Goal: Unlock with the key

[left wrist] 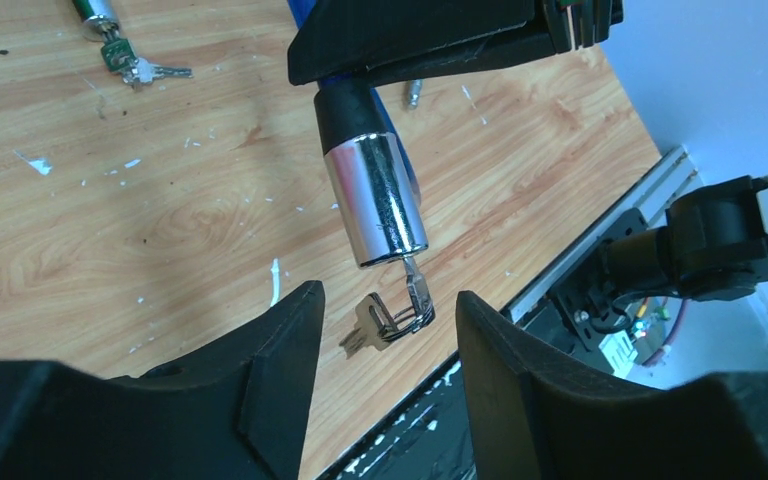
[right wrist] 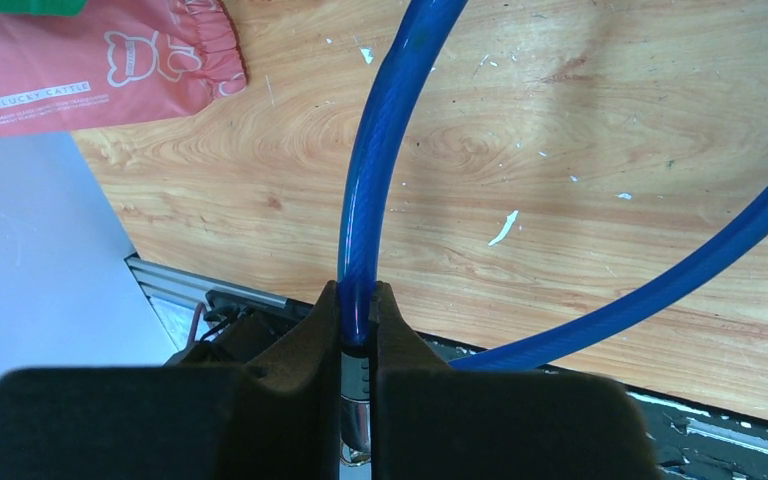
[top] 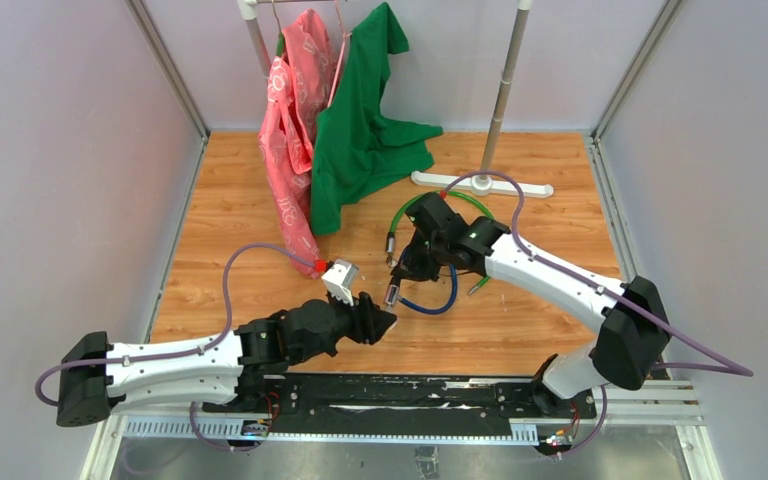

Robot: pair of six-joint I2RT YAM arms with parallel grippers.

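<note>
A blue cable lock (top: 443, 303) hangs from my right gripper (top: 407, 272), which is shut on the cable (right wrist: 361, 200) just above the chrome cylinder (right wrist: 356, 405). In the left wrist view the cylinder (left wrist: 375, 200) points down and a key (left wrist: 418, 287) sticks in its end. A ring with a second key (left wrist: 368, 332) dangles from it. My left gripper (left wrist: 388, 335) is open. Its fingertips (left wrist: 285, 350) stand on either side of the hanging keys and do not touch them. In the top view the left gripper (top: 388, 319) sits just below the cylinder (top: 392, 294).
A green cable lock (top: 440, 200) lies behind the right gripper, and its cylinder and keys (left wrist: 125, 58) show in the left wrist view. A clothes rack base (top: 480, 183), a green shirt (top: 365, 130) and a pink garment are at the back. The black base rail (top: 410, 390) runs along the near edge.
</note>
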